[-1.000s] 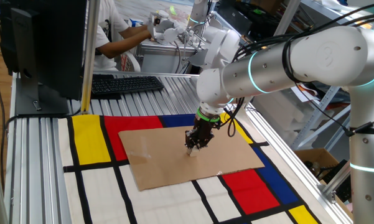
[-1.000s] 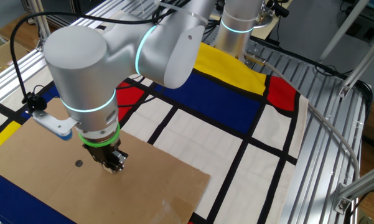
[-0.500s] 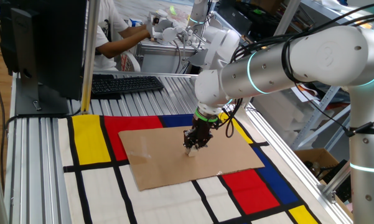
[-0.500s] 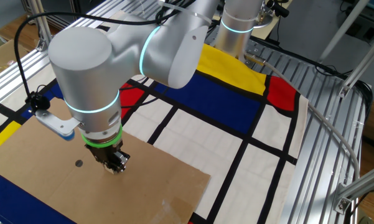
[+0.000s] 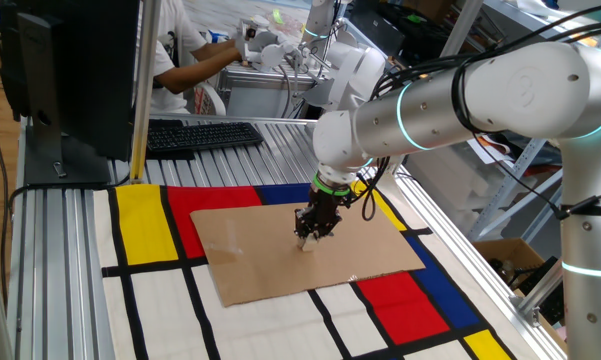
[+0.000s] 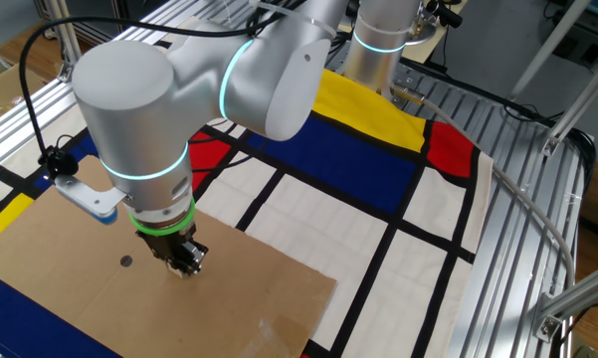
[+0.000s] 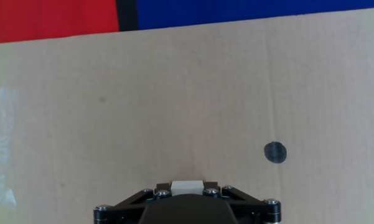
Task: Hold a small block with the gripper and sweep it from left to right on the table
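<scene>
The small block [image 7: 187, 186] is a pale beige cube clamped between the black jaws at the bottom of the hand view. My gripper [image 5: 308, 240] is shut on it and points straight down onto the brown cardboard sheet [image 5: 250, 250] of the table [image 5: 60, 250]. In the other fixed view the gripper [image 6: 183, 265] stands with its tip on the cardboard [image 6: 80, 288], under the green ring [image 6: 162, 223]; the block is hardly visible there.
A small dark dot mark [image 7: 274, 152] lies on the cardboard right of the gripper, and shows again as the dot [image 6: 125, 262]. Red, yellow, blue and white mat rectangles surround the sheet. A keyboard [image 5: 195, 134] and a monitor [image 5: 70, 70] stand at the back; a person works behind.
The arm has shifted very slightly across the cardboard between the earlier frames and now; the gripper's grip on the block is unchanged.
</scene>
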